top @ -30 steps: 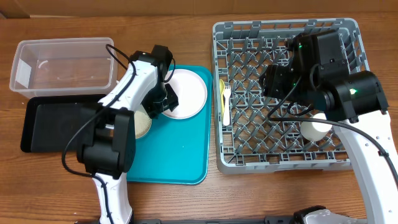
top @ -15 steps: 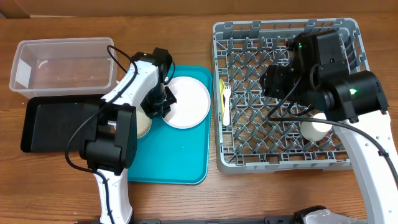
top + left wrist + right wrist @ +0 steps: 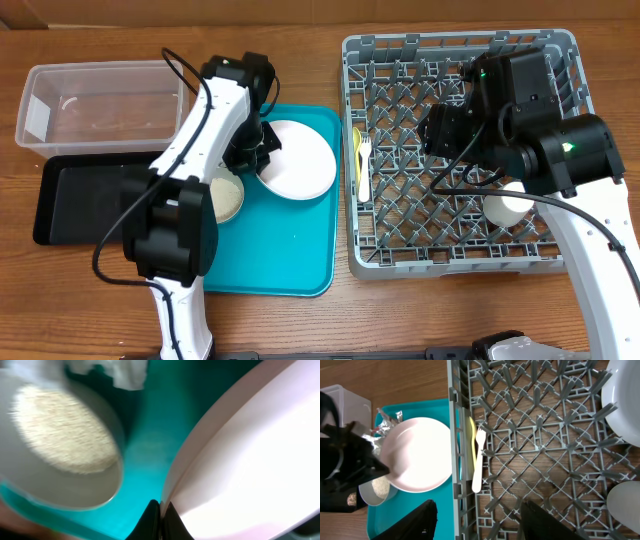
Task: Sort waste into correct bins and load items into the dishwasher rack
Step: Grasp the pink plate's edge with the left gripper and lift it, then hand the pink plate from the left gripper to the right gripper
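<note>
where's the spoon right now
Overhead, the spoon lies inside the rack along its left wall, right beside the fork.

furniture: wooden table [image 3: 60,300] | finish: brown plank grain | light: even, shadows soft

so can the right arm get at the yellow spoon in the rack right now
Probably yes. The right end effector hangs open over the rack, and the yellow spoon lies uncovered at its edge, only the fork beside it. The left end effector grips the pinkish plate outside it.
</note>
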### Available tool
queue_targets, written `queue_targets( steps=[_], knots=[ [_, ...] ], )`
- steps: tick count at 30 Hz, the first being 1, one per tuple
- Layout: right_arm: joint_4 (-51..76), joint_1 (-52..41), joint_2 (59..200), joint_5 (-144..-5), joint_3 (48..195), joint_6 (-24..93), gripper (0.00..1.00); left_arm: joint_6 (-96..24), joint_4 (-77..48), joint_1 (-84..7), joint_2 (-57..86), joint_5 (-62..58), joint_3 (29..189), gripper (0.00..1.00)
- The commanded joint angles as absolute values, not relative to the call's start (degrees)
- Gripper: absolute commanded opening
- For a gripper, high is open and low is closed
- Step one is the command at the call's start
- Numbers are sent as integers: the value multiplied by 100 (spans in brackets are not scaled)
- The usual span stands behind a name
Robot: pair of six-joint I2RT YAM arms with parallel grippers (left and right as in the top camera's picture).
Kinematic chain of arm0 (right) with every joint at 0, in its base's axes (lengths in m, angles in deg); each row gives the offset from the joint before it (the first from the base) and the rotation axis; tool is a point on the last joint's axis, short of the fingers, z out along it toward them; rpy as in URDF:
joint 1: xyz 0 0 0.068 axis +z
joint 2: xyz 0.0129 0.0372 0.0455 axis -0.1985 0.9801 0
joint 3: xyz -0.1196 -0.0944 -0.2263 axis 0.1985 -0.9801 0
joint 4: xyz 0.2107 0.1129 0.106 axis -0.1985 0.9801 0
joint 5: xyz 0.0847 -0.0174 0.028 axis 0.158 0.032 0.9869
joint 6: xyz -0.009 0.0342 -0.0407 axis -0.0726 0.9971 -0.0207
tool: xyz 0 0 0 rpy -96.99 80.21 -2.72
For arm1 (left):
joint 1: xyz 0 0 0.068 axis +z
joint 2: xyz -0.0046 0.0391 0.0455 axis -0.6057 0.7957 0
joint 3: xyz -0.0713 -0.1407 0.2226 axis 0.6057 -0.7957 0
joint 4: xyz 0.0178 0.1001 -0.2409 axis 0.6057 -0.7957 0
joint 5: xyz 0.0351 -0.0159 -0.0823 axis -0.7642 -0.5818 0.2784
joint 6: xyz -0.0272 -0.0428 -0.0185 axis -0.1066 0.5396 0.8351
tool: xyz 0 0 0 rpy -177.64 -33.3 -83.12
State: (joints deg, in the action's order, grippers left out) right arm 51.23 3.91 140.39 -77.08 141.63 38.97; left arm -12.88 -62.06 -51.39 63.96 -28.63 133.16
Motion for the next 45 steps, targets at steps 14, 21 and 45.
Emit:
queue_targets(
  steps=[14,21,45],
  knots=[
    [4756,347,13796,-6128,14251,2713,63,-3533,-6171,-4770,4014,-3215,13992,4],
    [4428,347,13805,-5103,14251,1716,64,-4969,-5957,-4770,3186,-2067,13992,4],
    [3945,360,13945,-3144,14248,794,31,-5782,-5762,-4785,2947,-111,13992,4]
  ],
)
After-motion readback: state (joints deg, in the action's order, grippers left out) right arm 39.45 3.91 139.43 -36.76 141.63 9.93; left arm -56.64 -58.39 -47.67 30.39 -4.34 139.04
